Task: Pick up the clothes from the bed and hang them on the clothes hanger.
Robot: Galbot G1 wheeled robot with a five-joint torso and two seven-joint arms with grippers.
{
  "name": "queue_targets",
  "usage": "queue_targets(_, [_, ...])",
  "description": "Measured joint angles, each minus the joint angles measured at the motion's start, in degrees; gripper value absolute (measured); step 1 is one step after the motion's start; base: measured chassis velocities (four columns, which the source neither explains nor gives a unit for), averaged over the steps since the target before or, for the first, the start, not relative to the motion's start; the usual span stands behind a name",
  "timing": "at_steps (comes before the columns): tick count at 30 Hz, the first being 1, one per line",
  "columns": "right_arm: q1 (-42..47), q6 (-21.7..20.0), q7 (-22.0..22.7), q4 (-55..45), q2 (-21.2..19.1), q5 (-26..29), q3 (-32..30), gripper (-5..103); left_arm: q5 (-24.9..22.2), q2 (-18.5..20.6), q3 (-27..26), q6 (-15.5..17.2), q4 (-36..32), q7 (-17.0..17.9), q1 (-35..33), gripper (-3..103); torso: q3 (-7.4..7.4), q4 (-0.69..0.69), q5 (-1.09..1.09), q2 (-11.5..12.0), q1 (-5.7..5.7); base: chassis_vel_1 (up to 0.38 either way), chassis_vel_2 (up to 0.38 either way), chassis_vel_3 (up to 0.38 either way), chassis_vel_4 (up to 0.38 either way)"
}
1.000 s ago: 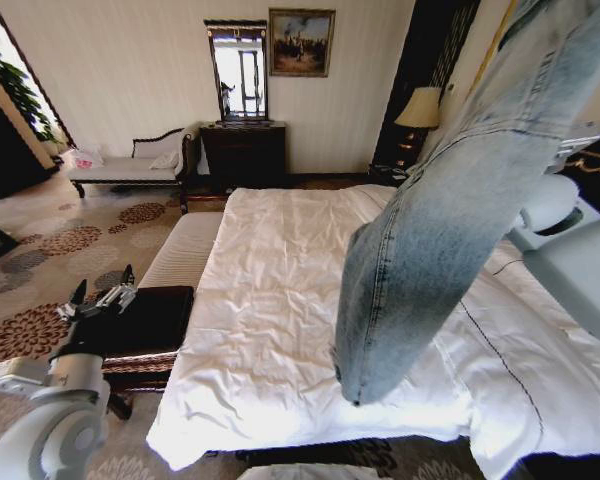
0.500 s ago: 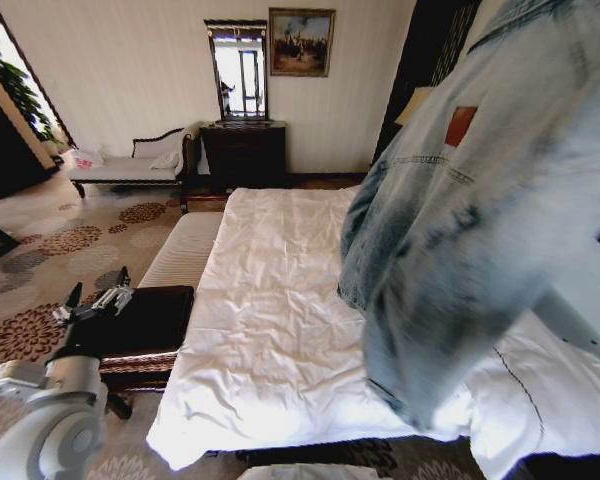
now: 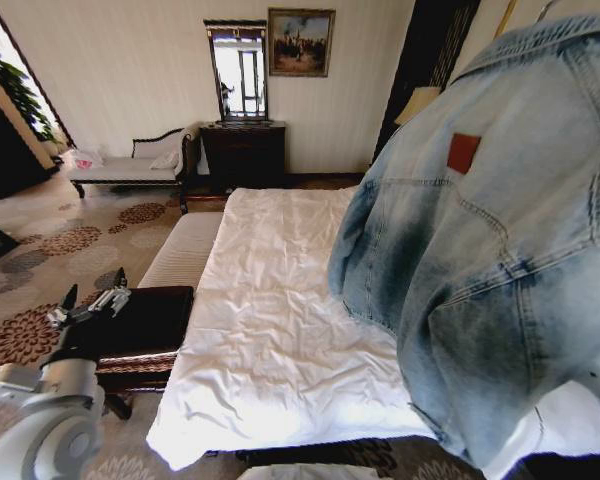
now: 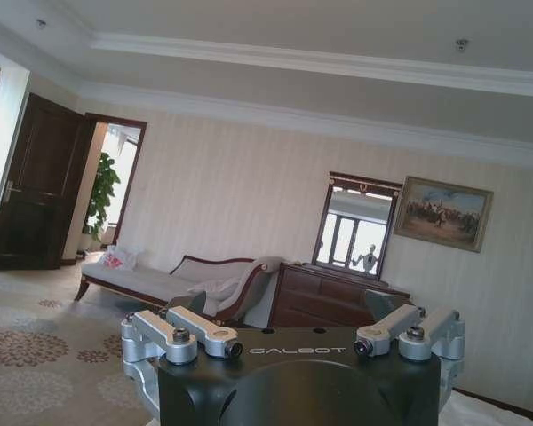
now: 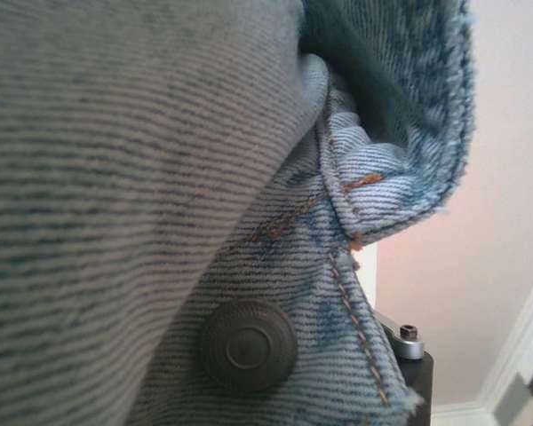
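- A light-blue denim jacket (image 3: 500,240) hangs in the air at the right of my head view, lifted clear of the bed (image 3: 280,330), its small red patch (image 3: 463,152) facing the camera.
- In my right wrist view, denim presses right against the lens, a dark metal button (image 5: 248,345) sitting by a stitched seam; a corner of the right gripper (image 5: 409,351) peeks out beneath the cloth, and I cannot tell how its jaws stand.
- My left gripper (image 3: 90,300) rests low at the left, over a dark bench (image 3: 155,320) at the bed's foot, jaws spread and holding nothing.
- The white quilt lies rumpled; a thin curve near the collar is possibly a hanger hook.
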State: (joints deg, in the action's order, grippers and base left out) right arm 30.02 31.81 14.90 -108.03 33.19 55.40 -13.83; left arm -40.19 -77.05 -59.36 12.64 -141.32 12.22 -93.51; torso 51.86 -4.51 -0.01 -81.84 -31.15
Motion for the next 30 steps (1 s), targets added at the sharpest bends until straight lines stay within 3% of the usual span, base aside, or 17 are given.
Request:
queue_targets(11, [17.71, 0.69, -6.49, -5.19, 4.58, 3.99, -16.21, 16, 0.52, -0.25, 0.18, 0.0, -0.84, 0.06, -1.14, 100, 0.0, -0.01, 0.03, 0.0, 0.0, 0.0, 0.0, 0.0, 0.0])
queue_targets(20, [27.22, 1.6, -12.09, -9.45, 4.64, 5.72, -26.93, 16, 0.35, -0.23, 0.21, -0.03, -1.66, 0.06, -1.49, 100, 0.0, 0.0, 0.0, -0.01, 0.0, 0.0, 0.0, 0.0, 0.0])
queue_targets(30, [38.02, 0.59, -13.03, -15.08, 6.89, 6.95, -38.54, 16, -0.02, 0.25, 0.12, -0.04, -1.97, 0.05, -2.28, 100, 0.0, -0.02, 0.01, -0.01, 0.01, 0.0, 0.0, 0.0, 0.0])
